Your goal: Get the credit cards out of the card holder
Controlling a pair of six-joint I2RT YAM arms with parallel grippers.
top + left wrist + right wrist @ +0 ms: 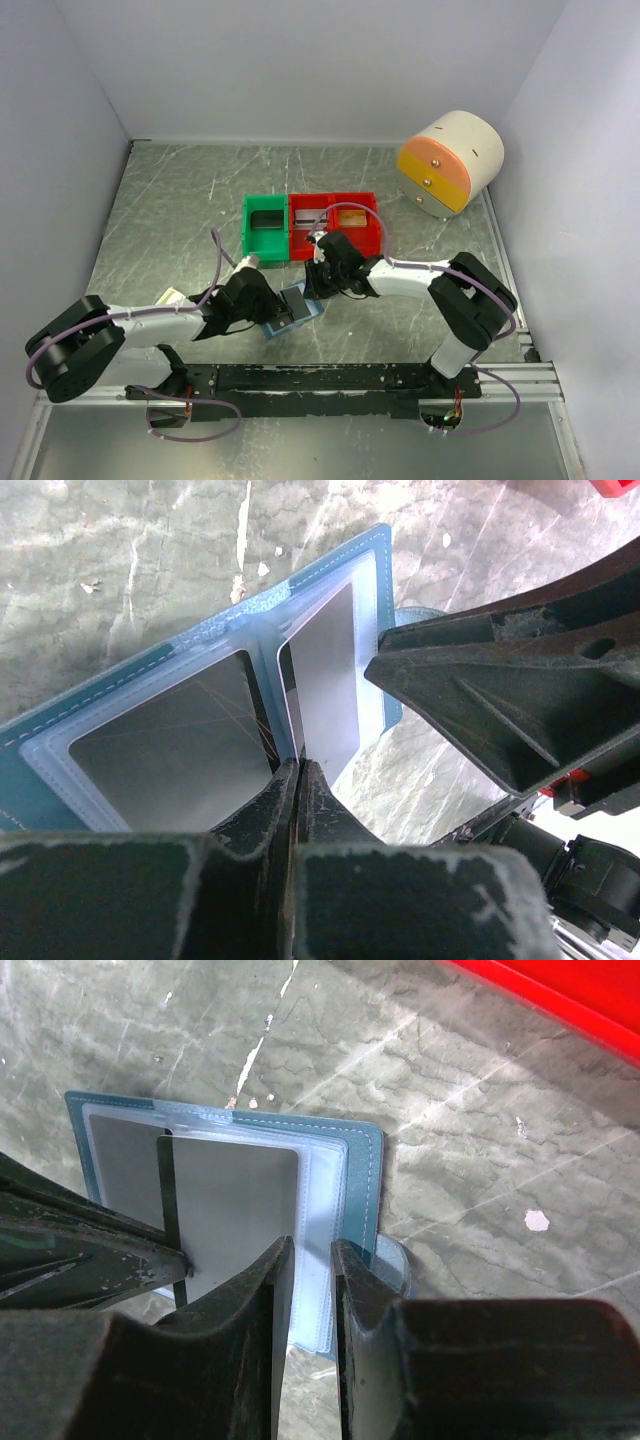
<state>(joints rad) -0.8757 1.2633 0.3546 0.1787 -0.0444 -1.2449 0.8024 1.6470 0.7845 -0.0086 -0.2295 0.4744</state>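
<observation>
The slate-blue card holder (310, 312) lies open on the table between the two arms, its clear pockets (215, 650) facing up. My right gripper (312, 1255) is part open around the holder's pocket edge and blue cover (362, 1190). A grey credit card (325, 670) stands partly out of the right-hand pocket, and my left gripper (297, 770) is shut on its near edge. Another grey card (170, 740) sits flat in the left pocket. In the right wrist view a card (235, 1210) fills the pocket beside a thin dark card edge (166, 1200), where the left fingers (90, 1255) meet it.
A green bin (266, 228) and two red bins (312, 225) (355, 220) stand just behind the holder. A round cream-and-orange drawer unit (450, 160) sits at the back right. The right arm's finger (500, 690) crowds the left wrist view.
</observation>
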